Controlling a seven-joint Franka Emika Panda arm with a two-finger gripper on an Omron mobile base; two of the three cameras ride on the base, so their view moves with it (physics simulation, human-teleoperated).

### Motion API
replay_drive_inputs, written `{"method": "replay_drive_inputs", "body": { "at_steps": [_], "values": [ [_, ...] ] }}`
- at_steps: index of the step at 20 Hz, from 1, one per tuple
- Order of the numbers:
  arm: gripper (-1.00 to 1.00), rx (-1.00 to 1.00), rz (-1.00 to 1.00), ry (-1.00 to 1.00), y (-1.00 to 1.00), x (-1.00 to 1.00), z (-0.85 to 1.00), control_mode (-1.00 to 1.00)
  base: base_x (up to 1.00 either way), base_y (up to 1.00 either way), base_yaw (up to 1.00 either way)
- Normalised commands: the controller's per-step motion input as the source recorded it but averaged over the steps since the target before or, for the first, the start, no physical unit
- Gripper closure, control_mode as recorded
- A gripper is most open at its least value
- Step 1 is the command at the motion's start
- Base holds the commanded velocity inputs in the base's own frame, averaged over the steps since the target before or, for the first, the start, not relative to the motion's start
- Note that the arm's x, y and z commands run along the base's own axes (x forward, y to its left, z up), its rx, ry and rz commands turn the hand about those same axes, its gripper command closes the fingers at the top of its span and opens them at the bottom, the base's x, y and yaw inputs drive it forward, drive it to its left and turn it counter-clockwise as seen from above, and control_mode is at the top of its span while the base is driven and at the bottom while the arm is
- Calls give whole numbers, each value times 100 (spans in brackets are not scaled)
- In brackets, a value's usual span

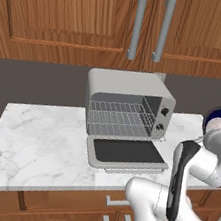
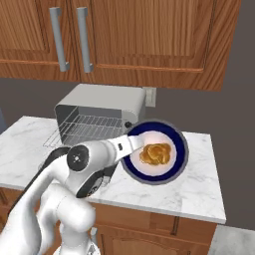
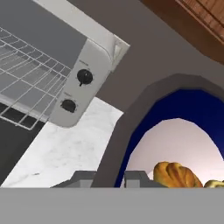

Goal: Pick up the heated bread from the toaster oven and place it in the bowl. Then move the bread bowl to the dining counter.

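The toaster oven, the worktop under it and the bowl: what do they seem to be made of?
The toaster oven looks like matte light-grey metal, with a thin wire rack inside. The worktop looks like polished marble: white with grey veins. The bowl, grey outside and dark blue inside with a whitish bottom, looks like glazed ceramic, though smooth plastic could look the same.

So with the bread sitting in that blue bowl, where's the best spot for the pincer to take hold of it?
Probably the rim. The bowl is shallow and too wide to span, so one finger goes inside and one outside its thin edge. Come from the toaster oven side, where the pincer already straddles the rim, well away from the bread in the middle. Keep it level so the bread stays put.
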Motion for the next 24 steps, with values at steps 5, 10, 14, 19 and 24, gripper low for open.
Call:
{"method": "replay_drive_inputs", "body": {
  "at_steps": [5,10,14,19,24],
  "values": [
    [100,-13,28,34,93,-56,100,-100,0,0,0],
    [100,-15,11,27,72,-40,58,-100,0,0,0],
    [100,1,0,0,3,-1,0,-100,0,0,0],
    [100,0,0,0,0,0,0,-100,0,0,0],
    [100,0,0,0,0,0,0,-100,0,0,0]
  ]
}}
